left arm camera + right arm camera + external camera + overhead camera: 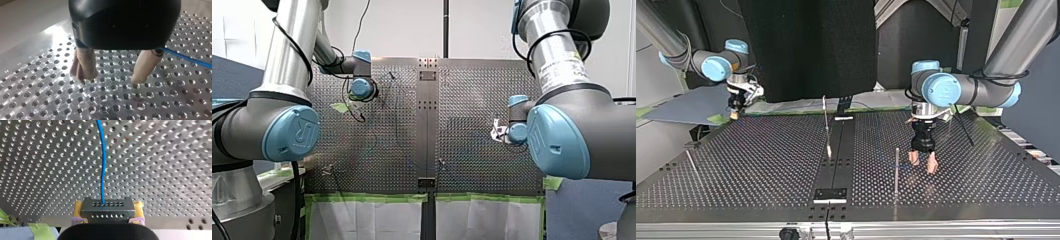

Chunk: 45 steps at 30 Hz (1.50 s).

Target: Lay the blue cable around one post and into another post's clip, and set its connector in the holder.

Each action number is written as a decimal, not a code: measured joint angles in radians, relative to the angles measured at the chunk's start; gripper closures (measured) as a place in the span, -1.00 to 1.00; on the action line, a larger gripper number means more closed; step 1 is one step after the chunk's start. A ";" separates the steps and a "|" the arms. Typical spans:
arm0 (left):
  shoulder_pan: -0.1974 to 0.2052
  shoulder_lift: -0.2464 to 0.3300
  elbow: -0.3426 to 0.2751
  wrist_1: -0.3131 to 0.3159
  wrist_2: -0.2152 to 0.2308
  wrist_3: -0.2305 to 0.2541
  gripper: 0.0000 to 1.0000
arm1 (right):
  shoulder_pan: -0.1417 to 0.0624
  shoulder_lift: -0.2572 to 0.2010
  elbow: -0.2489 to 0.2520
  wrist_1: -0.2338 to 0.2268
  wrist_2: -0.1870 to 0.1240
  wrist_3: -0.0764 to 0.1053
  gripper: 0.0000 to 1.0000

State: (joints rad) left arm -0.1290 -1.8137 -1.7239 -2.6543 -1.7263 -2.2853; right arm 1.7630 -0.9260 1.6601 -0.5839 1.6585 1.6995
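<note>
Looking light and limp, the blue cable (102, 162) trails over the desk (37, 170) from the rigid connector (107, 206) clenched in my right claw (108, 210), past my released left claw (923, 162) right of centre in the top view, likely best pinched mid-run.

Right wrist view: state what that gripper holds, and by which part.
My right gripper clamps the connector by its two short ends.

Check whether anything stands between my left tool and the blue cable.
Nothing visible does. In the left wrist view the blue cable runs over the perforated table right beside the open left tool. My right tool grips the connector at its end.
</note>
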 joint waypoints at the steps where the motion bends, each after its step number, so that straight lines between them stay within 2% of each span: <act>1: 0.000 0.000 0.000 -0.001 -0.001 0.000 -1.00 | 0.000 -0.012 0.005 0.007 0.000 0.002 -0.22; 8: 0.000 0.000 0.000 -0.008 -0.007 0.001 -1.00 | 0.000 -0.080 0.012 0.061 -0.003 0.004 -0.22; 11: 0.000 0.000 0.000 -0.009 -0.008 0.000 -1.00 | 0.000 -0.109 0.012 0.083 -0.003 -0.004 -0.22; 15: -0.001 0.000 0.000 -0.011 -0.009 0.000 -1.00 | 0.000 -0.149 0.011 0.119 0.005 -0.031 -0.22; 19: -0.001 0.000 0.000 -0.013 -0.009 0.001 -1.00 | 0.000 -0.187 0.010 0.154 0.031 -0.062 -0.22; 22: -0.001 0.000 0.000 -0.013 -0.009 0.000 -1.00 | 0.000 -0.214 0.009 0.160 0.056 -0.085 -0.22; 25: -0.001 0.000 0.000 -0.013 -0.009 0.000 -1.00 | -0.002 -0.239 0.008 0.155 0.077 -0.096 -0.22; 28: -0.001 0.000 0.000 -0.013 -0.009 -0.001 -1.00 | -0.012 -0.262 0.007 0.142 0.084 -0.100 -0.22; 33: 0.000 0.000 0.000 -0.013 -0.007 -0.002 -1.00 | -0.031 -0.268 0.007 0.127 0.083 -0.100 -0.22; 45: -0.001 0.000 0.000 -0.013 -0.008 0.000 -1.00 | -0.066 -0.226 -0.002 0.129 0.059 -0.098 -0.22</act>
State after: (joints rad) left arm -0.1304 -1.8136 -1.7242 -2.6678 -1.7342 -2.2849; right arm 1.6974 -1.1517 1.6576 -0.4545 1.7179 1.6013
